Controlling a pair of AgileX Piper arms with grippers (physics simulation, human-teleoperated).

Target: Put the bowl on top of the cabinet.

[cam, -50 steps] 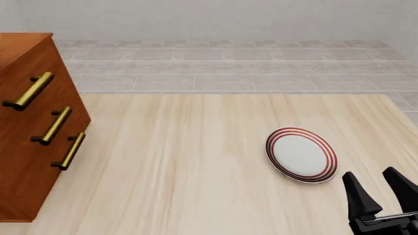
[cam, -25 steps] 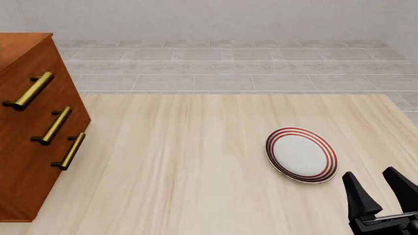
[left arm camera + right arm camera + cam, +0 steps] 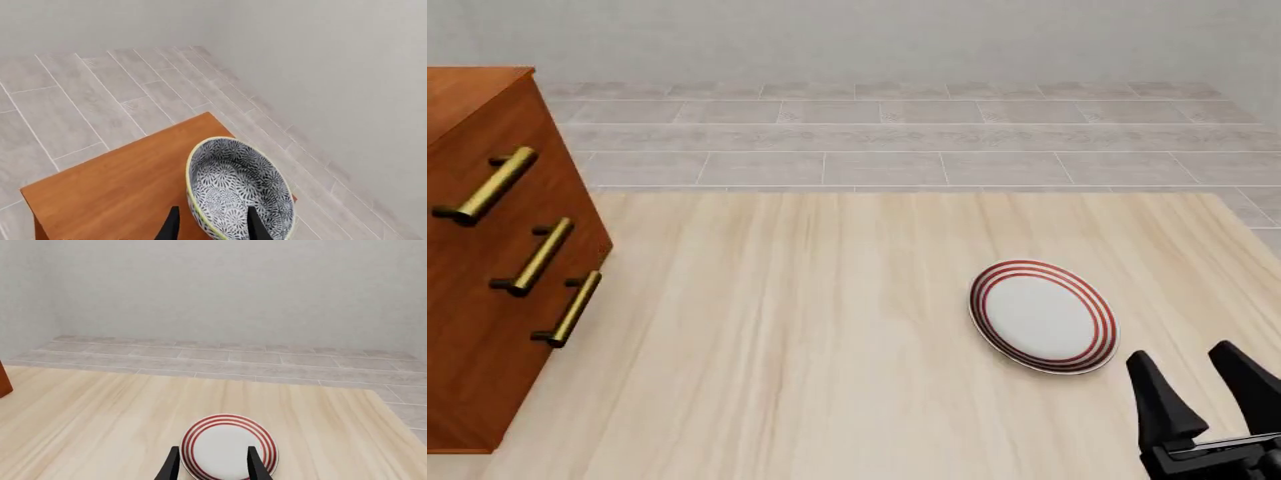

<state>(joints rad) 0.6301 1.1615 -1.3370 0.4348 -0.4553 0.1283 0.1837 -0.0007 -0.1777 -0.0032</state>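
In the left wrist view the black-and-white floral bowl (image 3: 240, 192) sits on the reddish-brown top of the cabinet (image 3: 113, 195), near its far corner. My left gripper (image 3: 213, 231) is open, one finger inside the bowl and one outside its cream rim. The front view shows the cabinet (image 3: 481, 300) at the far left with three brass handles; the bowl and left gripper are outside that view. My right gripper (image 3: 1181, 353) stands open and empty at the table's near right.
A flat white plate with red rings (image 3: 1044, 316) lies on the wooden table just beyond my right gripper, and also shows in the right wrist view as the plate (image 3: 230, 445). Grey tiled floor and a pale wall lie behind the table.
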